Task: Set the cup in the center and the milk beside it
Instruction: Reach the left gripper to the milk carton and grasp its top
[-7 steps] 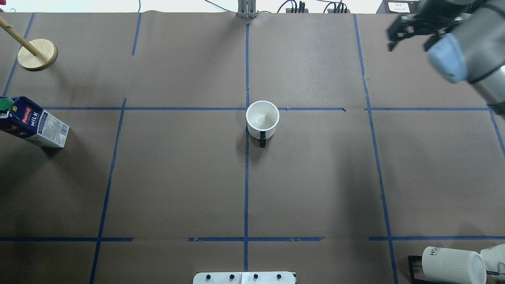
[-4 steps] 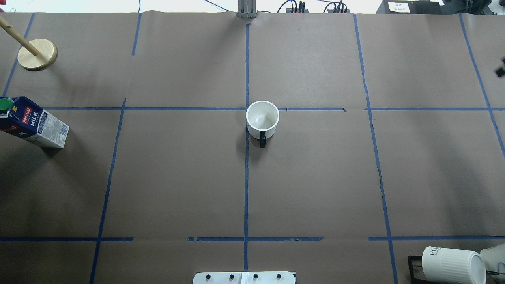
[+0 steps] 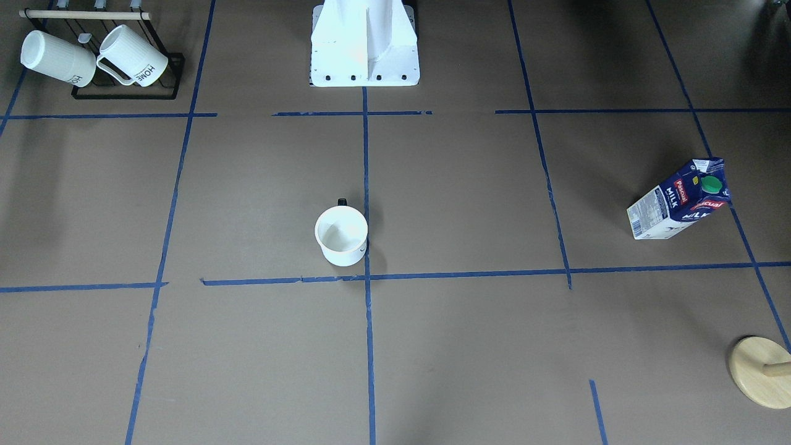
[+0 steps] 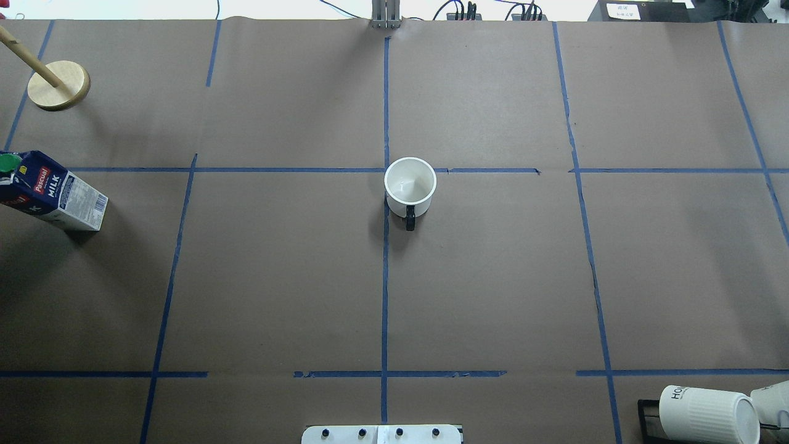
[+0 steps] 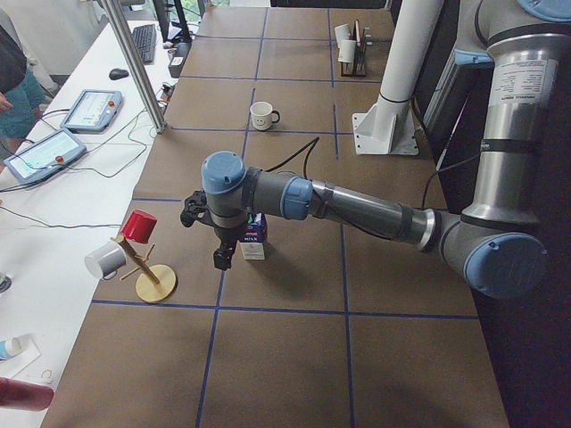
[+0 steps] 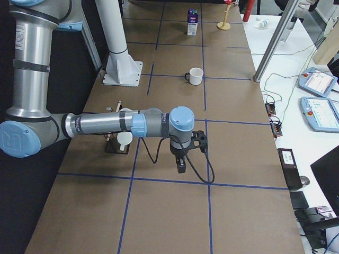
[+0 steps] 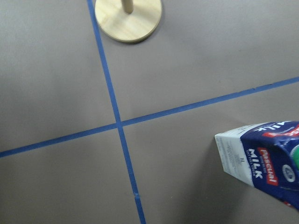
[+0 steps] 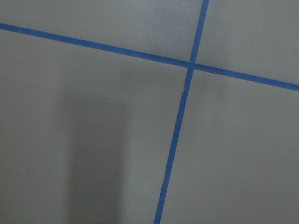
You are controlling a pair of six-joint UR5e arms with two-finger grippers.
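Since a second ago the right arm has swung out of the overhead shot. The cup sits upright by the middle tape cross, and the milk is way off at the table's left edge. The left gripper hangs beside the milk and the right gripper is over bare table. Both have their fingers spread wide.

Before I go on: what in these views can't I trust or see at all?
The left hand: only in the exterior left view, small and dark; contact with the milk unclear.
The right hand: only in the exterior right view.
The milk: top cut by the overhead view's left edge.
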